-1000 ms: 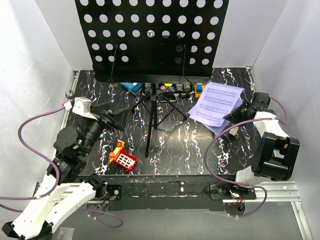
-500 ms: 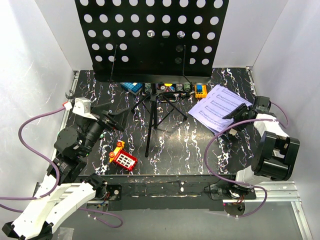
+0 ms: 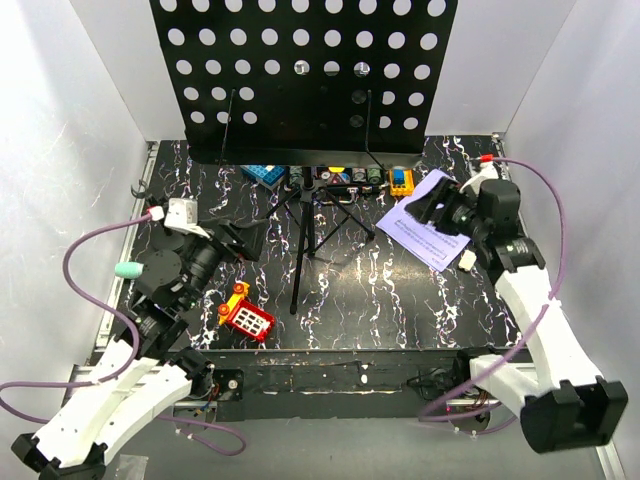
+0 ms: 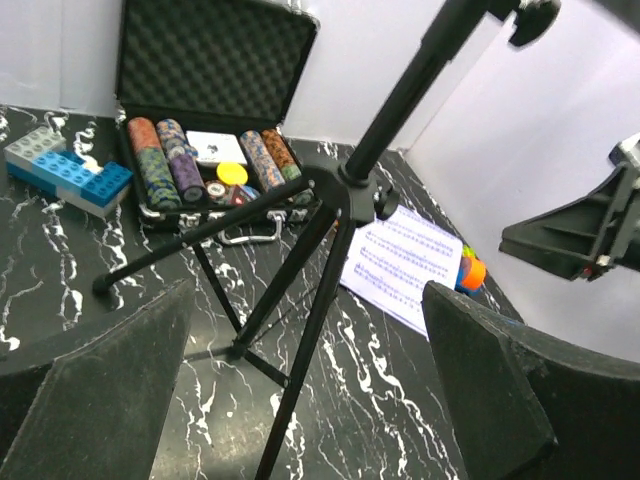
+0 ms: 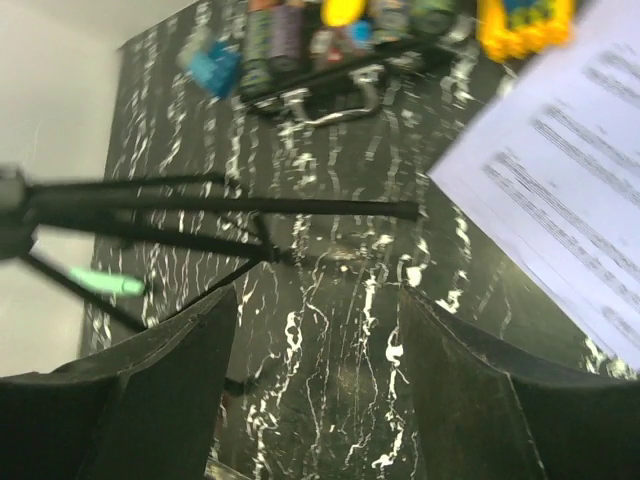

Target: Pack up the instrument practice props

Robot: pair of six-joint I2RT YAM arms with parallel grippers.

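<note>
1. Nearest you, the red-and-yellow toy lies beside the left arm. It is no prop, so leave it.
2. The mint-green microphone lies at the table's left edge. It shows now because the left arm has swung inward off it.
3. Your left gripper has eased toward the music stand, level with its tripod legs. Its fingers are spread wide and hold nothing.
4. The sheet-music pages now lie flat on the table at the right; a second ago they were fanned up. Your right gripper has reached in over their far corner, spread and empty. I judge the pages released, not packed.
5. Farthest back, the poker chip case sits open, and the stand's hole-punched desk is upright, unfolded.
</note>
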